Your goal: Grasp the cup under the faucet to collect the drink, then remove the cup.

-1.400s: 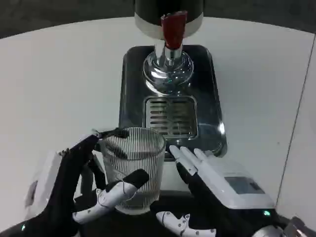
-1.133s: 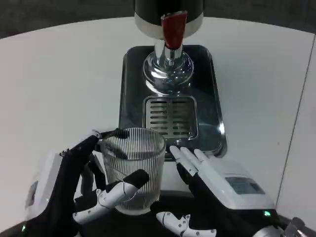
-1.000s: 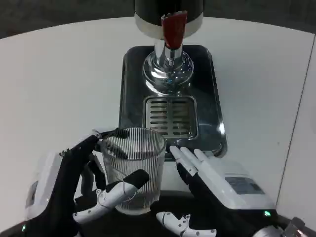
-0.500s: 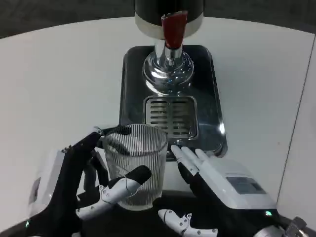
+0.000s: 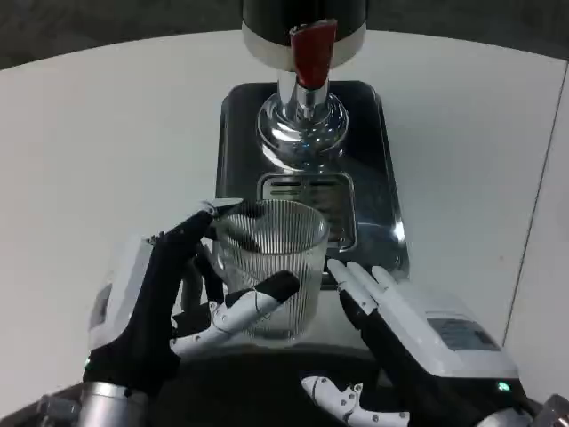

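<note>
Here, ribbed clear cup (image 5: 271,267) in left hand (image 5: 169,302)

We lose the dispenser (image 5: 302,22) above its tap at the top edge; the cup (image 5: 271,267) hides part of the grate (image 5: 333,200).

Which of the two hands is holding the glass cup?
The left hand: its fingers wrap the ribbed cup. The right hand lies beside it, open.

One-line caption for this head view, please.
Left hand holds the ribbed glass cup in front of the drip tray, short of the red-handled faucet; right hand open alongside.
</note>
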Motion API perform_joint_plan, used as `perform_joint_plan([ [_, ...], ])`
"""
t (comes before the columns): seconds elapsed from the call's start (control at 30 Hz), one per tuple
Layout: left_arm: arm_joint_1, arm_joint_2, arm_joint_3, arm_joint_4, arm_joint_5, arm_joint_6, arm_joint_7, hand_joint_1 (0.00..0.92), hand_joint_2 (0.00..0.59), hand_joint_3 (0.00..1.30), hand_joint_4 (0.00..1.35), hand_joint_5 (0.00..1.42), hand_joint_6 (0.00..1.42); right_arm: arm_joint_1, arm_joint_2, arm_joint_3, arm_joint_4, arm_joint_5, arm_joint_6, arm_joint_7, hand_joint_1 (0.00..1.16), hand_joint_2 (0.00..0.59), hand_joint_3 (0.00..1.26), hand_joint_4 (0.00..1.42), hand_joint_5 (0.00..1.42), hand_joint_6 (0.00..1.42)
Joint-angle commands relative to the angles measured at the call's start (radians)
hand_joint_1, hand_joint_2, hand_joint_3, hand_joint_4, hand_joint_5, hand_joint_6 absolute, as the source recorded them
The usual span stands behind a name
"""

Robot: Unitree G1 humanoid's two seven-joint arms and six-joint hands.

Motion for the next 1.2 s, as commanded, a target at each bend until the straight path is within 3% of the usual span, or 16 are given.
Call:
perform_joint_plan([
  [0.03, -0.087, 0.025, 0.003, 0.103, 0.029, -0.062, 0.067, 0.37, 0.487, 0.8, 0.96, 1.11, 1.32, 0.037, 0.006, -0.017, -0.032, -0.009, 0.005, 0.017, 0.31, 0.366, 0.0, 0.0, 0.0, 0.0],
  [0.4, -0.27, 0.086, -0.017, 0.356, 0.107, -0.134, 0.202, 0.37, 0.487, 0.8, 0.96, 1.11, 1.32, 0.057, 0.008, -0.04, -0.049, -0.003, 0.0, 0.026, 0.31, 0.366, 0.0, 0.0, 0.0, 0.0],
  [1.2, -0.619, 0.085, -0.183, 0.828, 0.217, -0.124, 0.473, 0.37, 0.488, 0.8, 0.96, 1.13, 1.32, 0.137, 0.01, -0.073, -0.103, 0.005, -0.011, 0.019, 0.31, 0.367, 0.0, 0.0, 0.0, 0.0],
])
